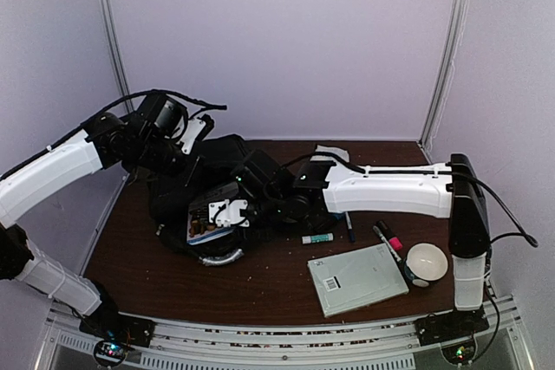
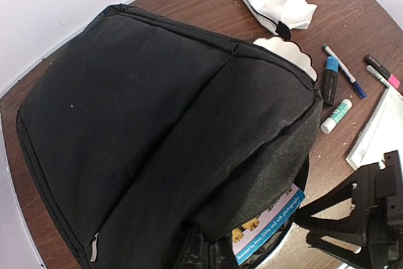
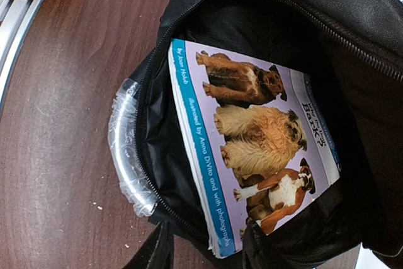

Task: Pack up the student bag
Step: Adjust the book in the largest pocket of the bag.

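The bag (image 1: pixel 204 184) lies on the table (image 1: pixel 260 292), left side, mouth open, book (image 3: pixel 258 149) inside. It's big, soft n floppy, so grab the firm-looking grey handle (image 3: pixel 126 155). L gripper (image 1: pixel 178 149) is shut tight by its far edge. R gripper (image 3: pixel 208 253) is half open over the book.

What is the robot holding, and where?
Cannot tell: the right gripper's jaws straddle the book's corner inside the student bag; the left gripper's hold is hidden.
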Controlling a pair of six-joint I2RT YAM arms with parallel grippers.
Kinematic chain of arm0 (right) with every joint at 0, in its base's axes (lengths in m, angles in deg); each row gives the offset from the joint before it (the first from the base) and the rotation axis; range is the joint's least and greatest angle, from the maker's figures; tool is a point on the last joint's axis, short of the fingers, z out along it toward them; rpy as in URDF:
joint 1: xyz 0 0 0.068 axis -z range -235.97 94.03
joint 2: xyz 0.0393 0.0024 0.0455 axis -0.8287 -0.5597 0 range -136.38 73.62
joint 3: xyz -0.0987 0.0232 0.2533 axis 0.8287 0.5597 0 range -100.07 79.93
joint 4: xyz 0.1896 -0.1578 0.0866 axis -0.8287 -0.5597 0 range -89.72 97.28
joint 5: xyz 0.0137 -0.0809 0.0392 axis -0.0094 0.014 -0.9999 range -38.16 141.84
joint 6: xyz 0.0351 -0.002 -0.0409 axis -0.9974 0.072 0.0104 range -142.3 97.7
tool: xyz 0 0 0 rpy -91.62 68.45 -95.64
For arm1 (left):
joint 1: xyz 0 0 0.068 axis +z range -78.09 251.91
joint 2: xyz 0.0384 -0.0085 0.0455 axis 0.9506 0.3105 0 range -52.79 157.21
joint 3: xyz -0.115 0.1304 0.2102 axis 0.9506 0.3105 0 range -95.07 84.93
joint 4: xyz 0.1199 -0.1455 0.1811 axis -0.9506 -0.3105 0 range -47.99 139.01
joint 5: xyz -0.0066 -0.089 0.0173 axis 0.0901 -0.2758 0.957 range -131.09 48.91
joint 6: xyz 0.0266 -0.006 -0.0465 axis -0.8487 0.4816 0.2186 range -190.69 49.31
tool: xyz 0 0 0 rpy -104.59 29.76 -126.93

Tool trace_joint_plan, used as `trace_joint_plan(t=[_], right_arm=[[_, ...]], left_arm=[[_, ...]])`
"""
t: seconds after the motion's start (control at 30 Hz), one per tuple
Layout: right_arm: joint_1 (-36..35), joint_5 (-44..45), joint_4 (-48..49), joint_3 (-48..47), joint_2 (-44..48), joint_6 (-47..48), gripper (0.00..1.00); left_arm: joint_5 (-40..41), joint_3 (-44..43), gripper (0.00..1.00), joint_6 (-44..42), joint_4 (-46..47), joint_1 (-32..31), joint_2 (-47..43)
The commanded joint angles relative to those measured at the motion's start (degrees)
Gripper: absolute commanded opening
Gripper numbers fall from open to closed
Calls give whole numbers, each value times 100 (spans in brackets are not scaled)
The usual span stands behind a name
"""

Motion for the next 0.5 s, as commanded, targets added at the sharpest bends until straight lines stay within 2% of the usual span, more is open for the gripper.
trace_joint_plan(t=[0.0, 0.33, 0.47], right_arm=[[-26, 167, -188, -465, -317, 65, 38], [-14, 577, -164, -862, -956, 280, 33], [1, 923, -31, -1194, -1244, 186, 27]], left_arm=[[-126, -60, 0, 16, 643, -14, -249], [-146, -78, 0, -20, 587, -11, -294], [-216, -71, 0, -11, 593, -18, -302]])
